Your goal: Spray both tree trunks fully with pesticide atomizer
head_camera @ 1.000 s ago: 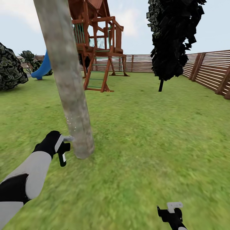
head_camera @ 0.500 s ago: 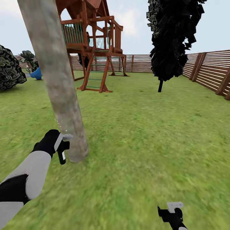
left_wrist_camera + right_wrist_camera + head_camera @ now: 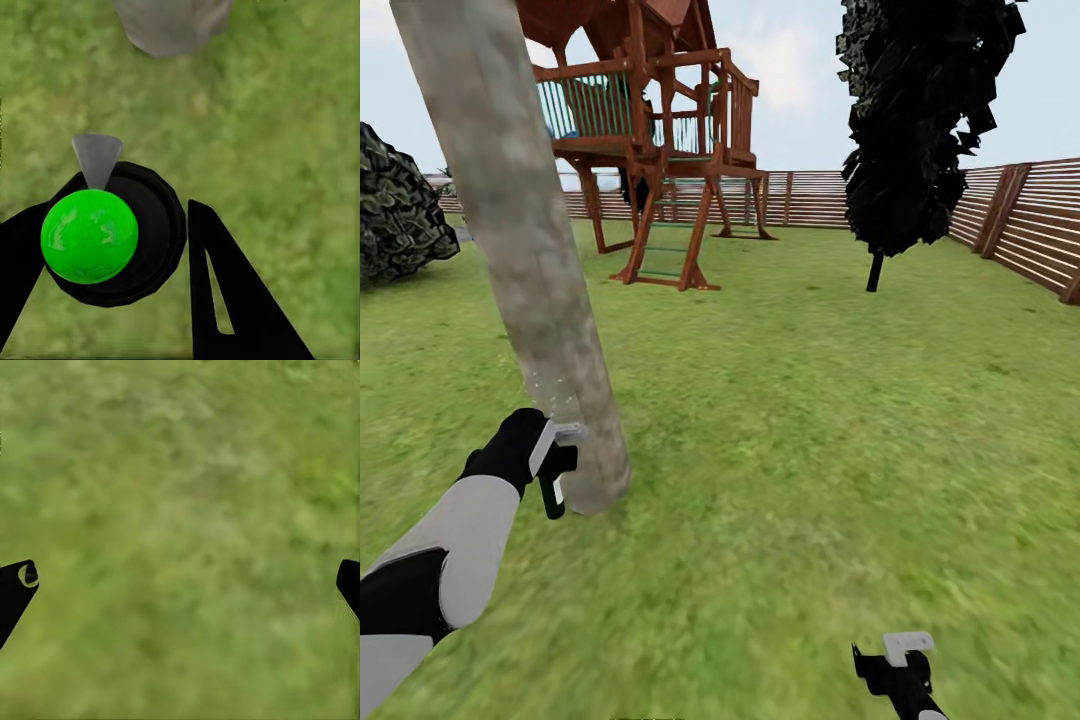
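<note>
The pesticide atomizer (image 3: 558, 470), black with a bright green ball-shaped top, hangs upright in my left gripper (image 3: 552, 468), which is shut on it. Its nozzle points at the foot of a thick, pale mottled tree trunk (image 3: 530, 260) that leans up to the upper left; faint spray specks show on the bark just above the nozzle. In the left wrist view the atomizer (image 3: 112, 240) sits between the black fingers (image 3: 225, 292), with its grey nozzle toward the trunk base (image 3: 172, 26). My right gripper (image 3: 895, 655) hangs low at the right, open over bare grass (image 3: 184, 510).
A red-brown wooden playset (image 3: 660, 150) stands behind the trunk. A black cypress-like tree (image 3: 920, 120) rises at the right. A slatted fence (image 3: 1020, 215) runs along the back and right. A dark bush (image 3: 395, 210) is at the left. Lawn (image 3: 810, 420) lies open ahead.
The whole view has shifted: the trunk sits further left, the cypress further right, and the blue slide is gone behind the trunk. Both arms keep their places in the picture.
</note>
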### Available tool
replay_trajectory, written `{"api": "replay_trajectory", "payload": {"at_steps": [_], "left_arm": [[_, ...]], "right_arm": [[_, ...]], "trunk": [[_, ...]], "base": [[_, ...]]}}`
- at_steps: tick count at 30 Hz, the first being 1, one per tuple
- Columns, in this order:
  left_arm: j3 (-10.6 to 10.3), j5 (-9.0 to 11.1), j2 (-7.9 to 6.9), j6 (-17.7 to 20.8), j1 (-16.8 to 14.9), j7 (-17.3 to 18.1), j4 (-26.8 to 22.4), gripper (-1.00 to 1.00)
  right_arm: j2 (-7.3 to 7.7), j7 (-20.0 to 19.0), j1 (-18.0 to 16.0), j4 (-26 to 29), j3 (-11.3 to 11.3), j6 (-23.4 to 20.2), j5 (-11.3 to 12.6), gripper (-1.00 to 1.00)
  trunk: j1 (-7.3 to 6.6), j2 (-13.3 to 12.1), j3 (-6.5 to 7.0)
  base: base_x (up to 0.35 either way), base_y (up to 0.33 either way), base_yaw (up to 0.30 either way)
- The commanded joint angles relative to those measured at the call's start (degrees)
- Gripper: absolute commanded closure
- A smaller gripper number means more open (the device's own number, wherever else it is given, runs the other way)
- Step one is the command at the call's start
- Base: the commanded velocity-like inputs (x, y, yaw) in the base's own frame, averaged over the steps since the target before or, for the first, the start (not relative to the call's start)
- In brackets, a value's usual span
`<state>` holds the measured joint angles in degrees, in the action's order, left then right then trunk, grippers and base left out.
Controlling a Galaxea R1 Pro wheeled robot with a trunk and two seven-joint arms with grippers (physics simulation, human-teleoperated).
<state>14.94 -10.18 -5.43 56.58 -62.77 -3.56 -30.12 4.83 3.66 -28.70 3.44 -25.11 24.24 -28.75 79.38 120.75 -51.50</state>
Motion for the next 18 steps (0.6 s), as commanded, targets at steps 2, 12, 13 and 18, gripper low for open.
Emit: {"api": "replay_trajectory", "payload": {"at_steps": [2,12,13,18], "left_arm": [[0.2,-0.1,0.00,0.2,0.0,-0.1,-0.1,1.00],[0.1,-0.1,-0.18,0.2,0.2,-0.1,0.0,1.00],[0.1,-0.1,-0.23,0.2,0.2,-0.1,0.0,1.00],[0.1,-0.1,-0.37,0.2,0.2,-0.1,0.0,1.00]], "right_arm": [[0.01,0.3,0.0,-0.1,-0.3,0.2,-0.6,-1.00],[0.09,0.3,0.0,-0.1,-0.3,0.2,-0.6,-1.00],[0.10,0.3,0.0,-0.1,-0.4,0.2,-0.6,-1.00],[0.10,0.4,0.0,0.0,-0.4,0.2,-0.6,-1.00]], "trunk": [[-0.01,0.0,-0.05],[-0.01,0.0,-0.05],[-0.01,0.0,-0.05],[-0.01,0.0,-0.05]], "base": [[0.070,-0.270,0.276],[0.103,-0.250,0.081],[0.002,-0.275,0.000],[0.014,-0.275,0.013]]}}
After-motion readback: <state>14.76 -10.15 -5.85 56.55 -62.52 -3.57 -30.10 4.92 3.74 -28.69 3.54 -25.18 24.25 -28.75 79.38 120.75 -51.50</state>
